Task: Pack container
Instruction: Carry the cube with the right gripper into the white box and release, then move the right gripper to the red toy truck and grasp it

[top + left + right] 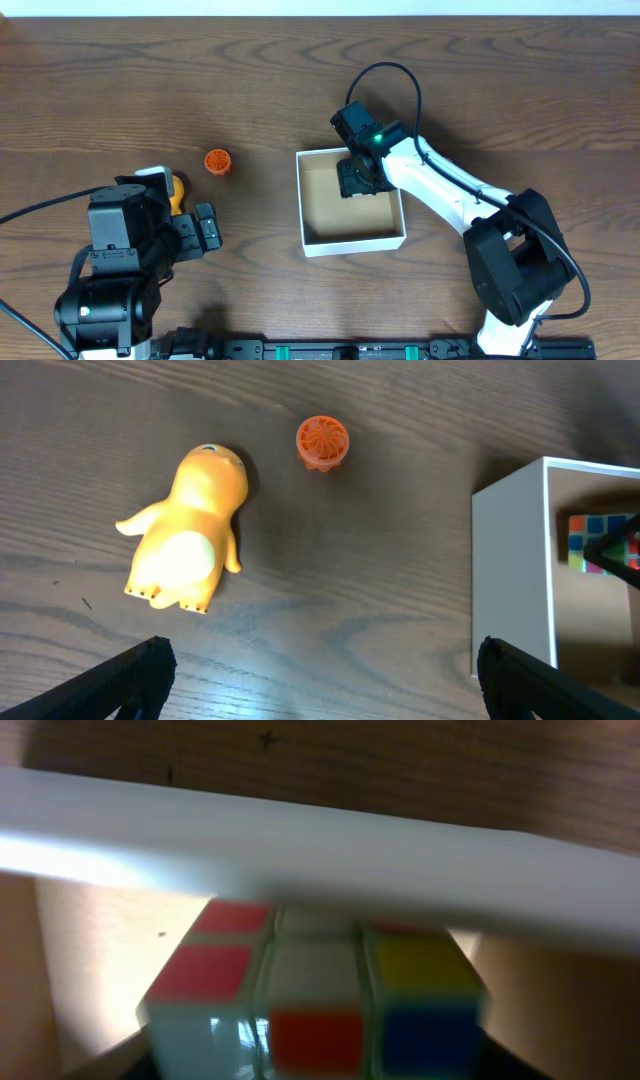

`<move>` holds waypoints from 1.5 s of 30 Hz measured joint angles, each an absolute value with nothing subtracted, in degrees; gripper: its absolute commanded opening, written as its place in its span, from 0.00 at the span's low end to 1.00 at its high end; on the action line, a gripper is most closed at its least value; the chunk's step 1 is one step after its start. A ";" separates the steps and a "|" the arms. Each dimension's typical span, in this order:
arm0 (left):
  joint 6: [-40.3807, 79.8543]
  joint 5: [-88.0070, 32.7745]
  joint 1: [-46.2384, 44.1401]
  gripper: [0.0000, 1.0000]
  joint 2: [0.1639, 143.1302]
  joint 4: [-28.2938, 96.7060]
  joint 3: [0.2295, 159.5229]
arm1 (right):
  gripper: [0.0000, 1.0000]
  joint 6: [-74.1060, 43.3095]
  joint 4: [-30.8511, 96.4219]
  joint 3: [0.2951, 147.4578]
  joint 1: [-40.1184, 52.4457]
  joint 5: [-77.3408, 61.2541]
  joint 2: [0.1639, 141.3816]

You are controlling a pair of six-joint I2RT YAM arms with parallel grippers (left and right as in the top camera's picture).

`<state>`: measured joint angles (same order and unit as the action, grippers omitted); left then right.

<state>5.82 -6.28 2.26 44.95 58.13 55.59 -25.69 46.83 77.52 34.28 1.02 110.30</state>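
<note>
The container [352,243] is a shallow white-walled box with a tan floor, right of the table's middle; its near wall [510,570] fills the right of the left wrist view. My right gripper [358,178] reaches down into its far part. A multicoloured puzzle cube [315,990] sits between that gripper's dark fingers [315,1060], below the white wall [320,850]; whether the pads press on it is unclear. A corner of the cube [590,540] shows inside the box. My left gripper [205,228] stands open over bare wood [320,670], left of the box.
A yellow duck-like toy [190,530] lies on its back ahead of the left gripper, partly under the left arm from above [177,190]. A small orange ribbed cup-like piece [217,161] stands beyond it [322,442]. Black cables trail from both arms.
</note>
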 measured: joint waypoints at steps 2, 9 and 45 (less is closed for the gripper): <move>5.82 -6.28 2.26 0.98 44.95 58.17 55.59 | 0.83 -25.71 46.98 77.52 34.28 1.04 110.30; 5.82 -6.28 2.26 0.98 44.95 58.74 55.59 | 0.75 -25.85 48.31 77.52 34.28 1.10 108.47; 5.82 -6.28 2.26 0.98 44.95 58.94 55.59 | 0.99 -16.73 60.23 77.82 7.16 3.42 101.60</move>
<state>5.82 -6.28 2.26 44.95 58.94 55.59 -16.73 60.23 77.82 7.16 3.42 101.60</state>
